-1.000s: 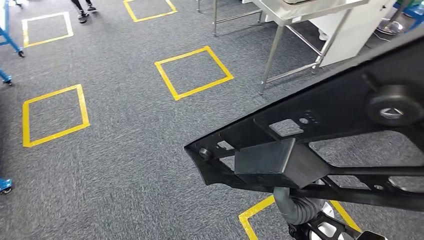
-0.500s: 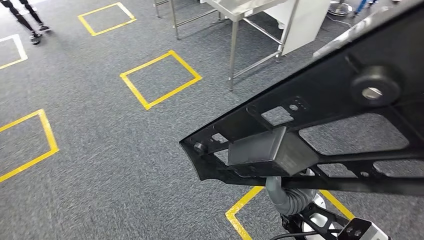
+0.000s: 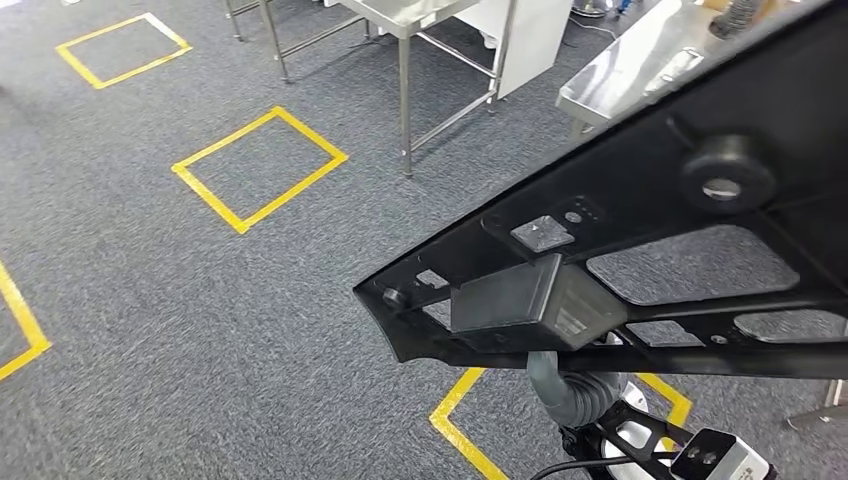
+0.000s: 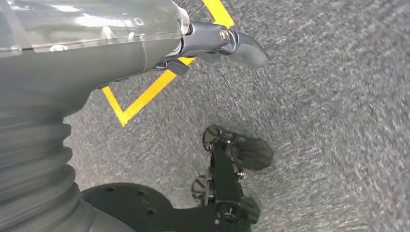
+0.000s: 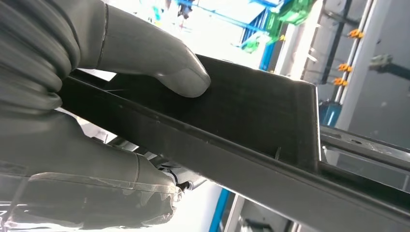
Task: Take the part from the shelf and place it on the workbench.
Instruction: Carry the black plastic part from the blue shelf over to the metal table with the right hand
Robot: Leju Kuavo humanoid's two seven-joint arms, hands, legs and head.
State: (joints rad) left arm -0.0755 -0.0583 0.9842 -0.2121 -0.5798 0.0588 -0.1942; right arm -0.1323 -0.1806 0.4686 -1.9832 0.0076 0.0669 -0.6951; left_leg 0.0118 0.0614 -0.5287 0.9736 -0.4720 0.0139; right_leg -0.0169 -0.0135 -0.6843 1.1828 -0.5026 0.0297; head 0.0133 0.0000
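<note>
part [image 3: 640,215], black and flat with cut-out windows and a round knob, is carried high in front of my body, tilted, and it covers the right side of my head view; my right hand [image 5: 104,111] grips it; in the right wrist view the thick grey thumb [image 5: 174,72] presses on one face of the black plate and the rest of the hand clamps from the other side of its edge; a grey box-shaped piece [image 3: 520,295] sits against the underside of the part, and below it my ribbed grey wrist cover [image 3: 575,390] comes up; my left hand [image 4: 212,41] hangs above the grey carpet [image 3: 200,330] and holds nothing; its thumb [image 4: 244,46] is stretched out, the darker fingers are mostly hidden behind the palm, so how far they are curled i cannot tell; yellow tape squares [image 3: 260,165] are marked on the carpet; a steel workbench [image 3: 640,60] shows beyond the upper edge of the part, and a second steel table [image 3: 405,20] on thin legs stands to its left, well apart from the part.
</note>
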